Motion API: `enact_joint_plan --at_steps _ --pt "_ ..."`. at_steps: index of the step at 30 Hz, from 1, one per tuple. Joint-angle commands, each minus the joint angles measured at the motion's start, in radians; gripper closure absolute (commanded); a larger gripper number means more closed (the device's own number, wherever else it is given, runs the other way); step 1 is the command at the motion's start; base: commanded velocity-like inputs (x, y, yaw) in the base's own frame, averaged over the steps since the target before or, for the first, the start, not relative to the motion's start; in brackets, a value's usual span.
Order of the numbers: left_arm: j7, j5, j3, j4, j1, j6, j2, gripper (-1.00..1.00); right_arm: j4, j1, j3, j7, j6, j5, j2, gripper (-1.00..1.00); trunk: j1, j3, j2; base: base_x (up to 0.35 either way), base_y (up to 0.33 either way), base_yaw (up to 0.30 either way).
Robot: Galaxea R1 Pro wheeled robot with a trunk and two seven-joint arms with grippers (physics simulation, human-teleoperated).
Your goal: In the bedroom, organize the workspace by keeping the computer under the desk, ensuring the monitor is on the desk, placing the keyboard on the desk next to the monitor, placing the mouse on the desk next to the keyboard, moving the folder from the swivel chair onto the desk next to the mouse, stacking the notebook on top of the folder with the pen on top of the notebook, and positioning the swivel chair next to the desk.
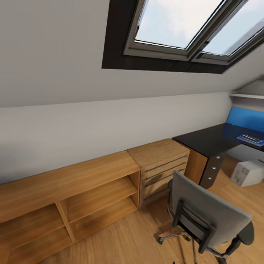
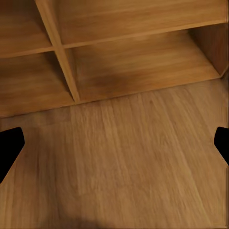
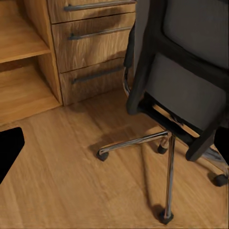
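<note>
The grey swivel chair (image 1: 209, 216) stands on the wood floor with its back toward me, hiding its seat. In the right wrist view the chair (image 3: 181, 81) and its chrome base (image 3: 169, 176) are close. The black-topped desk (image 1: 209, 141) with the blue back panel (image 1: 245, 119) is at the far right. A flat thing (image 1: 251, 139) lies on the desk, too small to identify. The white computer (image 1: 248, 172) sits on the floor beside the desk's drawers. My left gripper (image 2: 114, 148) and right gripper (image 3: 114, 148) are open and empty above the floor. Monitor, mouse, folder, notebook and pen cannot be made out.
A low open wood shelf unit (image 1: 73, 198) runs along the wall, with a light wood dresser (image 1: 161, 165) between it and the desk. The left wrist view looks at the shelf unit (image 2: 119, 47). The dresser (image 3: 90, 47) is just behind the chair. A skylight (image 1: 183, 25) sits in the sloped ceiling.
</note>
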Motion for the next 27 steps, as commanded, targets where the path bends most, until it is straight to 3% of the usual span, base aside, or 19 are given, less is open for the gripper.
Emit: enact_joint_plan --at_steps 1,27 --pt "0.01 0.0 -0.008 0.0 -0.001 -0.002 0.0 -1.0 0.002 -0.001 -0.009 -0.005 0.014 0.009 0.001 -1.0 0.001 -0.003 -0.002 0.0 0.0 -0.256" --pt "0.01 0.0 -0.008 0.0 -0.001 -0.002 0.0 -1.0 0.002 -0.001 -0.009 -0.004 0.045 0.008 0.002 -1.0 0.001 -0.02 -0.002 0.0 0.0 -0.252"
